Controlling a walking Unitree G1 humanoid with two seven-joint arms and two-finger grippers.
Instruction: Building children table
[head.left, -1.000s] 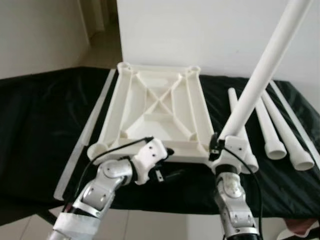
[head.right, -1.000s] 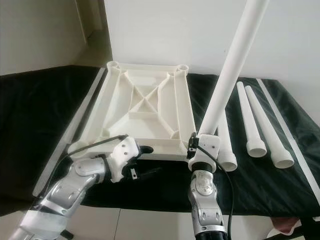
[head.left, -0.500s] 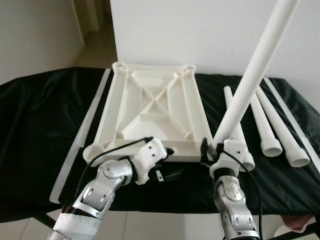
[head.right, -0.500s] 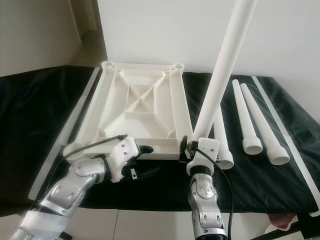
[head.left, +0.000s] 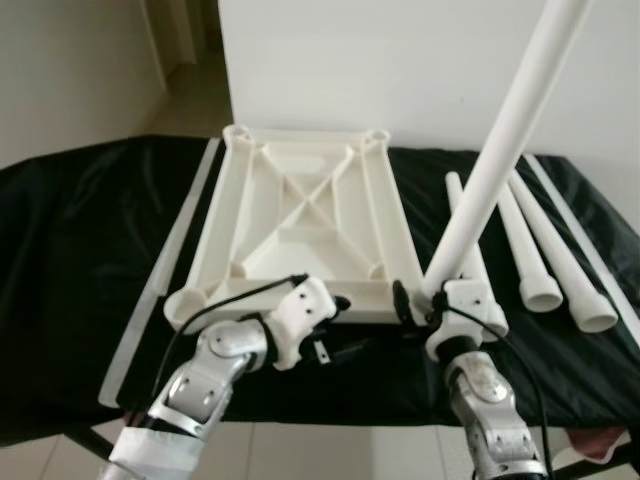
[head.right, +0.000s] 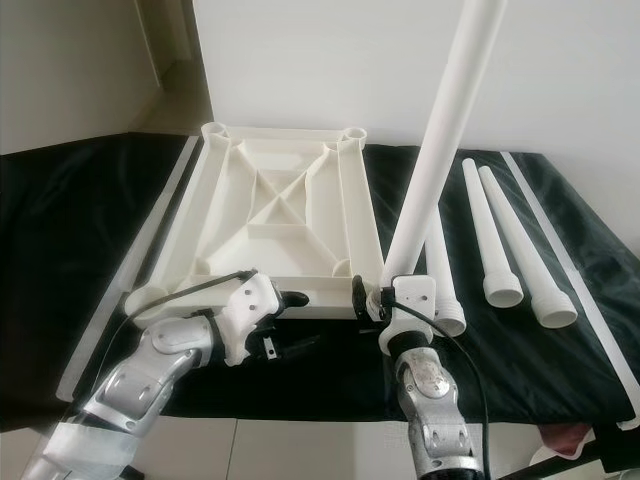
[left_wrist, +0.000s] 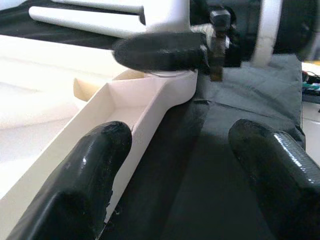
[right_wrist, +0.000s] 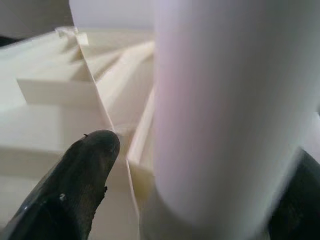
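The white table top (head.left: 300, 215) lies upside down on a black cloth, ribs and corner sockets facing up. My right gripper (head.left: 428, 300) is shut on a long white table leg (head.left: 505, 140), which rises steeply up and to the right, its lower end by the top's near right corner. In the right wrist view the leg (right_wrist: 220, 110) sits between the fingers (right_wrist: 75, 180), right against the table top (right_wrist: 55, 80). My left gripper (head.left: 340, 328) is open at the top's near edge; its wrist view has one finger beside the rim (left_wrist: 145, 105).
Three more white legs (head.left: 535, 255) lie side by side on the cloth to the right. A long white strip (head.left: 165, 270) runs along the left of the table top, another (head.left: 590, 245) along the far right. The cloth's front edge drops to tiled floor.
The right gripper has brought the leg's lower end slightly left, closer to the near right corner, and the leg stands more upright. The left arm has not moved.
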